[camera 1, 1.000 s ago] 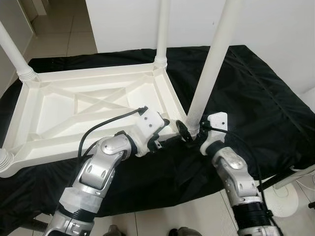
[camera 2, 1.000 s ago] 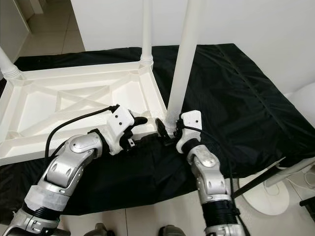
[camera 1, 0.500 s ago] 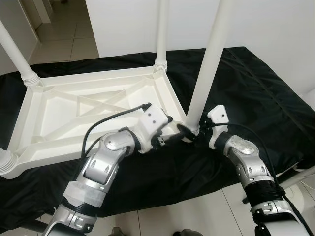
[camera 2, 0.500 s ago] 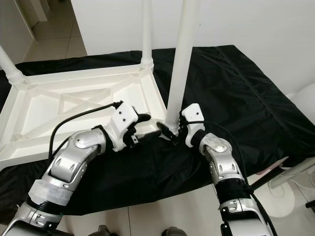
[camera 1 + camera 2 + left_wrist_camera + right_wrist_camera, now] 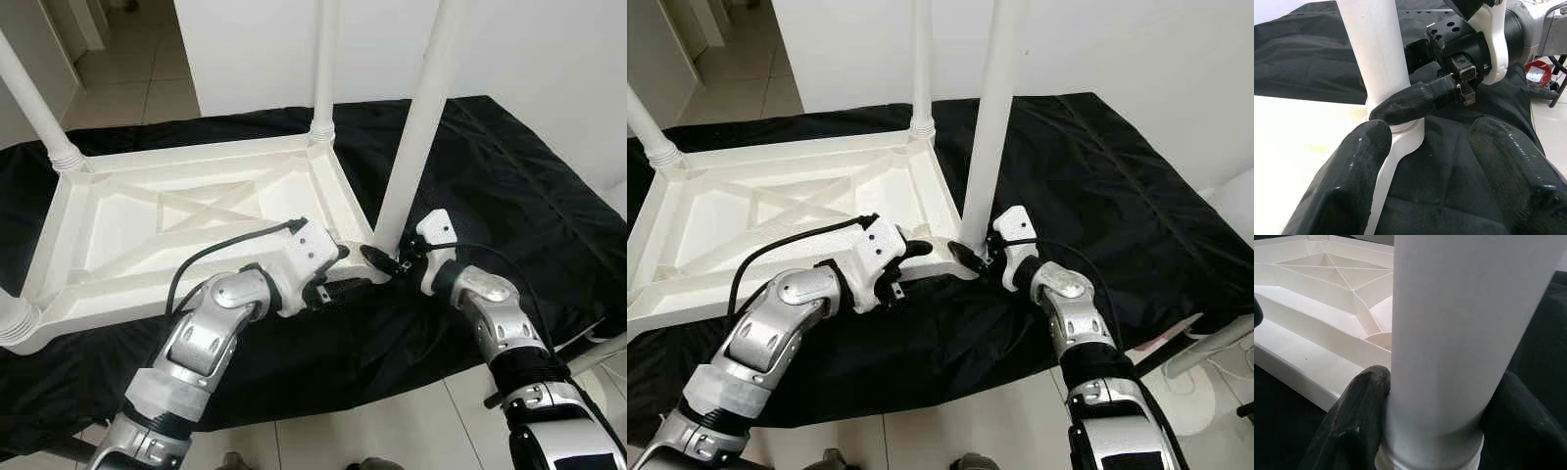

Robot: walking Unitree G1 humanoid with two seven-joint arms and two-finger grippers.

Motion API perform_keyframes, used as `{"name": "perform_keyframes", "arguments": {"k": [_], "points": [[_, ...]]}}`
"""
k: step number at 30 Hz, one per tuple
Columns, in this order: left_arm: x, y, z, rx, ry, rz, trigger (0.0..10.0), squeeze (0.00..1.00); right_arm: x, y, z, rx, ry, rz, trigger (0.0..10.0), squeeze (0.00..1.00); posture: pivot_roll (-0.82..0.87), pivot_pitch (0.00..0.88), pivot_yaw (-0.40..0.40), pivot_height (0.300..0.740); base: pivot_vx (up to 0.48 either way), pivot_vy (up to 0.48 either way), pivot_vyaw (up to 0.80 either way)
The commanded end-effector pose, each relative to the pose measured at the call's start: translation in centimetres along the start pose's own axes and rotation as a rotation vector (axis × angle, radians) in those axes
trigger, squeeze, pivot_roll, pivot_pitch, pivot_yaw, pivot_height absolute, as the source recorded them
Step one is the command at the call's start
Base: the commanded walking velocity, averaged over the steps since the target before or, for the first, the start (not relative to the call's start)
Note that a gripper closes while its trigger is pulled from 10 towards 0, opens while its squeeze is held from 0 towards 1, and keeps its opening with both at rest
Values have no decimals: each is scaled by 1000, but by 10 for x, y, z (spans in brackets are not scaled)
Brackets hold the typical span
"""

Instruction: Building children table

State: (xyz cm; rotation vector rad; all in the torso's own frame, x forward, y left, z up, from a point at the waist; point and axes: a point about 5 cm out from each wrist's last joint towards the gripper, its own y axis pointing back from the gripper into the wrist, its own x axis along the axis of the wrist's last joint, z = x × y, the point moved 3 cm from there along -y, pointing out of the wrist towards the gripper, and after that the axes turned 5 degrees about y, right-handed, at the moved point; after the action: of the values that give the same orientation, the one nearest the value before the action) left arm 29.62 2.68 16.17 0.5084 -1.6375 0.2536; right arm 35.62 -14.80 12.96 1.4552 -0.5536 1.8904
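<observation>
A white plastic children's table lies upside down on a black cloth. Its near-right leg stands up from the corner socket. My right gripper is shut on the base of that leg; in the right wrist view both fingers hug the leg. My left gripper sits open at the same corner, just left of the leg. In the left wrist view its fingers straddle the corner's edge. Another leg stands at the far right corner and one at the far left.
The near-left leg's base is at the picture's left edge. The cloth hangs over the front edge above a tiled floor. A white wall rises behind. A white stand is at the right.
My right forearm has swung outward to the right while its gripper stayed at the leg's base. The left gripper has stayed by the corner. The camera has shifted slightly.
</observation>
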Motion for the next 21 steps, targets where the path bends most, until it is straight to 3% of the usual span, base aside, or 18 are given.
{"name": "perform_keyframes", "arguments": {"k": [1,9,12,14,21], "points": [[-2,1,0,5,-2,-14,10000,0,-4,1,-2,-17,-34,-5,10000,0,-69,0,24,740,0,0,0],[-4,3,-3,36,5,-13,10000,0,-5,-4,-8,-135,-104,7,10000,0,-66,0,10,740,0,0,0],[2,3,-3,37,35,20,10000,0,-5,-6,-10,-271,-134,-14,10000,0,-67,0,4,740,0,0,0],[2,3,-3,39,36,19,10000,0,-6,-7,-11,-284,-144,-18,10000,0,-67,0,4,740,0,0,0],[-2,5,-6,48,26,3,10000,0,-1,-12,-30,-459,-214,-18,10000,0,-67,0,2,740,0,0,0]]}}
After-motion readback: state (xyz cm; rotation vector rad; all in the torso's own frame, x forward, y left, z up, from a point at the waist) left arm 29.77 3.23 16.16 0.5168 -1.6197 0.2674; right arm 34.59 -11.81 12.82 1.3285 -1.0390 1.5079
